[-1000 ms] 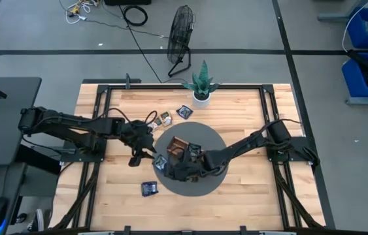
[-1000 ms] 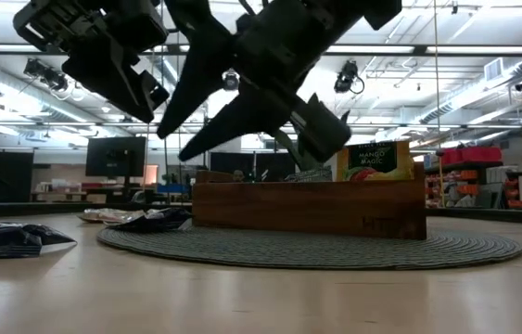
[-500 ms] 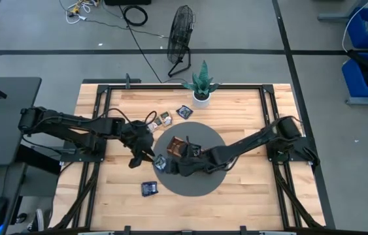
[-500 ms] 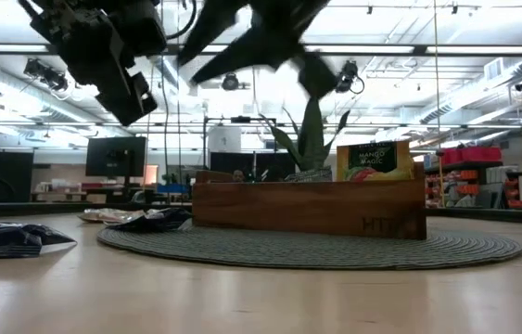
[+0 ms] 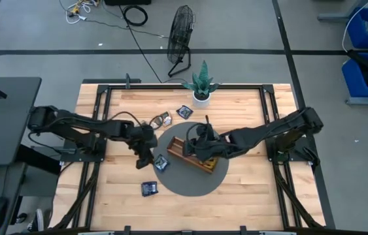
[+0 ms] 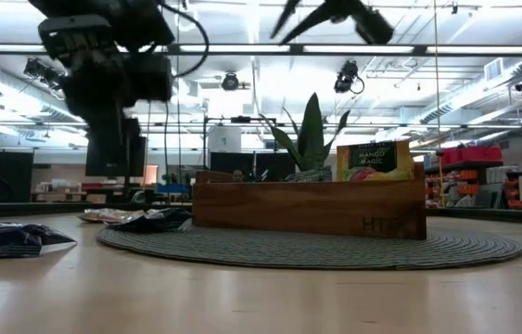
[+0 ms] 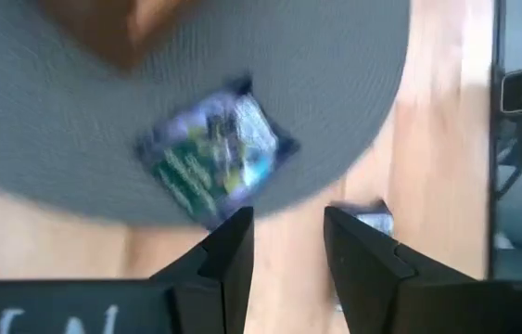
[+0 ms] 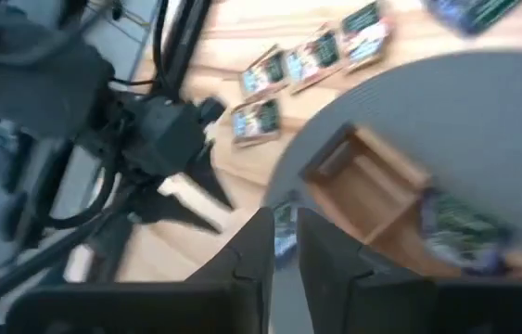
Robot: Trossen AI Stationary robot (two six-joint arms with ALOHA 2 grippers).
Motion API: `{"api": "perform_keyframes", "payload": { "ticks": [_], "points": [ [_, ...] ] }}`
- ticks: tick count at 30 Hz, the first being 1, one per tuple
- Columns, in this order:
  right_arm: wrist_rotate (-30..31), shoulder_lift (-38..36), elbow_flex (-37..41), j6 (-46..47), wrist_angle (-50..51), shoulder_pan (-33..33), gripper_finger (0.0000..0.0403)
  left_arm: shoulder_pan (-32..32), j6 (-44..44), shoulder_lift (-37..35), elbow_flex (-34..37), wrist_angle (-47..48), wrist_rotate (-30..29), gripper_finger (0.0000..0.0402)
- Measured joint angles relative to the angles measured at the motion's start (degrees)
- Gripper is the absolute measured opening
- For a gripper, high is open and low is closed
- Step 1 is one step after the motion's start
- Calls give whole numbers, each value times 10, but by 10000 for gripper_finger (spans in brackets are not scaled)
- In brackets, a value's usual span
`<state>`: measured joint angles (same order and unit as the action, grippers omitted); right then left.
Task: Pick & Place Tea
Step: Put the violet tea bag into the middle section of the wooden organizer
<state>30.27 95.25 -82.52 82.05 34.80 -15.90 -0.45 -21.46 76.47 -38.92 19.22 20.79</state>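
A blue-green tea sachet [image 7: 214,160] lies flat on the left edge of the round grey mat [image 5: 193,183]. My left gripper [image 7: 288,218] hovers open just above and to the left of it [image 5: 161,162]. The long wooden tray [image 5: 197,155] rests on the mat, with a dark sachet [image 8: 460,232] inside and a yellow one [image 6: 372,160] standing at one end. My right gripper [image 8: 284,223] hangs high over the tray [image 5: 195,145], its fingers nearly together with nothing between them.
One more dark sachet [image 5: 149,188] lies on the wood near the front left of the mat. Several others [image 5: 164,118] lie behind the mat to its left. A potted plant [image 5: 201,83] stands at the table's far edge.
My right gripper has risen from beside the tray and swung toward the table's right and far side, tipping as it went. My left gripper has sunk toward the sachet on the mat's edge and rolled about its own axis.
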Motion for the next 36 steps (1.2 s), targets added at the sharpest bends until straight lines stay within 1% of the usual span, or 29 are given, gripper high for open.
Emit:
{"api": "perform_keyframes", "payload": {
  "ticks": [4,6,10,14,17,21,24,33,36],
  "points": [
    [-15,-26,0,-31,58,14,56,0,-89,44,-1,-11,9,135],
    [-24,-38,0,-51,81,20,56,0,-135,60,0,-1,10,135],
    [-29,-58,0,-96,103,26,56,-4,-185,76,0,-24,9,135],
    [-48,-75,0,-154,119,35,56,-7,-226,80,0,-37,-12,136],
    [-54,-84,0,-188,128,40,56,-3,-236,80,0,-29,-31,135],
    [-59,-89,0,-230,134,42,56,0,-269,80,0,-29,-39,135],
    [-58,-89,0,-252,134,44,56,-1,-278,80,0,-28,-39,135],
    [-59,-89,0,-262,138,45,56,-2,-289,80,0,-16,-49,135],
    [-59,-89,0,-261,138,45,56,-2,-289,94,0,-14,-48,135]
  ]
}}
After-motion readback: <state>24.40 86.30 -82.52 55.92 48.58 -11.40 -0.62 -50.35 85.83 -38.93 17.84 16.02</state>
